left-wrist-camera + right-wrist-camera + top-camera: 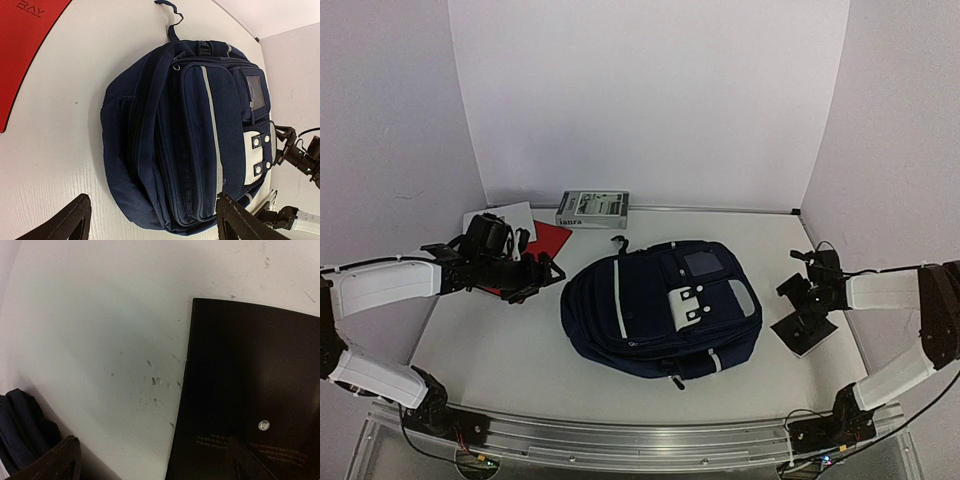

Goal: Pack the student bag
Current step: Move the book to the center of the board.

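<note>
Red folder [20, 50]: "RAY" in dark letters at its corner, with a finer line beneath that is too small to read. Grey-and-white box [592, 209] at the back of the tabletop: a word like "ianra". Black booklet [250, 380]: small pale print, illegible.

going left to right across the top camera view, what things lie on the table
white sheet → red folder → grey-and-white box → student bag → black booklet
</note>
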Controlling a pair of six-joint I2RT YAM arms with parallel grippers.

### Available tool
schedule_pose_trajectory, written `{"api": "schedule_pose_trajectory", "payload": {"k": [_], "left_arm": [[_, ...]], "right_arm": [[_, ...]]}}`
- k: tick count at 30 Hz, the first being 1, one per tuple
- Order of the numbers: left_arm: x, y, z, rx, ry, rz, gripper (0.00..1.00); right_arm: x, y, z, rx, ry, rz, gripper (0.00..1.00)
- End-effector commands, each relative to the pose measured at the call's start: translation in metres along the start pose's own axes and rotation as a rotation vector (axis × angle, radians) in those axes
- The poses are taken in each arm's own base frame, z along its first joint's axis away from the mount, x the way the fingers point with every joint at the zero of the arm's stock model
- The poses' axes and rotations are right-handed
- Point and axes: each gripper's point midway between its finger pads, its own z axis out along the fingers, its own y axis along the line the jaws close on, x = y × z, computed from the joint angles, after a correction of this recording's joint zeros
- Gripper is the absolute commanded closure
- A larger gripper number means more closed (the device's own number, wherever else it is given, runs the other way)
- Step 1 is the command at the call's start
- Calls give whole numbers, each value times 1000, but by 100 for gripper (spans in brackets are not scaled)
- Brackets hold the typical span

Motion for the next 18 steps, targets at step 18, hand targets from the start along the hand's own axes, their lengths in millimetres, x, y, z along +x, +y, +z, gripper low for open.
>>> {"api": "schedule_pose_trajectory", "payload": {"k": [18], "left_arm": [[-12, -1, -25, 9, -82, -17, 14]], "right_arm": [[-26, 111, 1, -301, -12, -189, 9]]}}
